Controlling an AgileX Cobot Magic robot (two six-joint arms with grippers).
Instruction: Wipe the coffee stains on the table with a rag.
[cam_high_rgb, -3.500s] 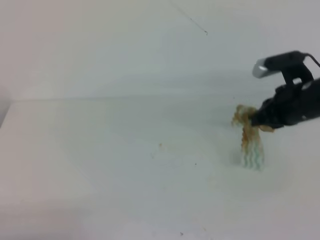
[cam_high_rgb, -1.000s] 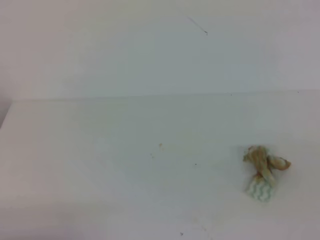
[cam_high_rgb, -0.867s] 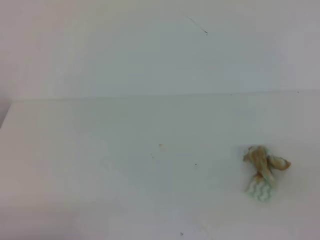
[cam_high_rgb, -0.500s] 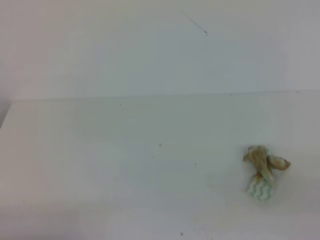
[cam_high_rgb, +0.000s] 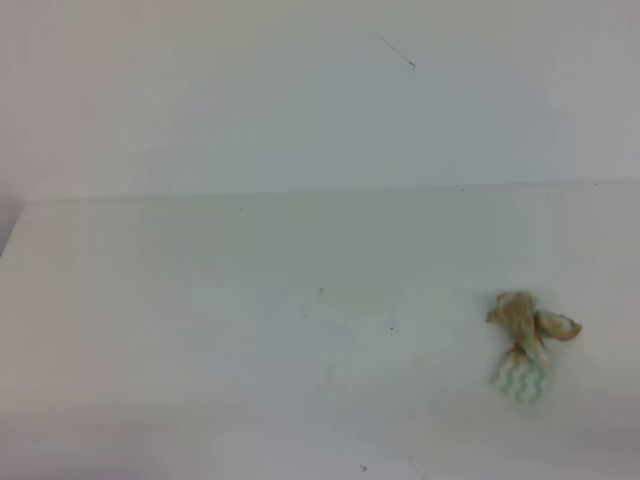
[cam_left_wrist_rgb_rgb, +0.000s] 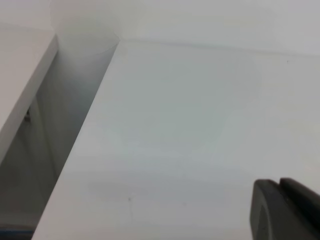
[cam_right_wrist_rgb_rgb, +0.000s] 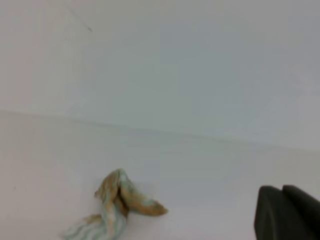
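Note:
The rag (cam_high_rgb: 524, 346) lies bunched on the white table (cam_high_rgb: 200, 300) at the right, brown-stained end up and green-striped end toward the front. It also shows in the right wrist view (cam_right_wrist_rgb_rgb: 117, 206), left of and apart from my right gripper (cam_right_wrist_rgb_rgb: 282, 190), whose dark fingers (cam_right_wrist_rgb_rgb: 270, 210) stand together and hold nothing. My left gripper (cam_left_wrist_rgb_rgb: 279, 186) is at the lower right of its view, fingers together and empty, over bare tabletop (cam_left_wrist_rgb_rgb: 190, 125). Neither gripper shows in the exterior view. No orange-brown coffee blotch is in view.
A tiny tan speck (cam_high_rgb: 320, 291) and a few dark specks mark the table's middle. A pale wall (cam_high_rgb: 300, 100) rises behind the table. The table's left edge drops into a gap (cam_left_wrist_rgb_rgb: 50, 140) beside another white surface (cam_left_wrist_rgb_rgb: 20, 65).
3.5 s ago my right gripper held the rag up at the right. Now the rag lies on the table and the gripper has left the exterior view. Nothing moved in the last second.

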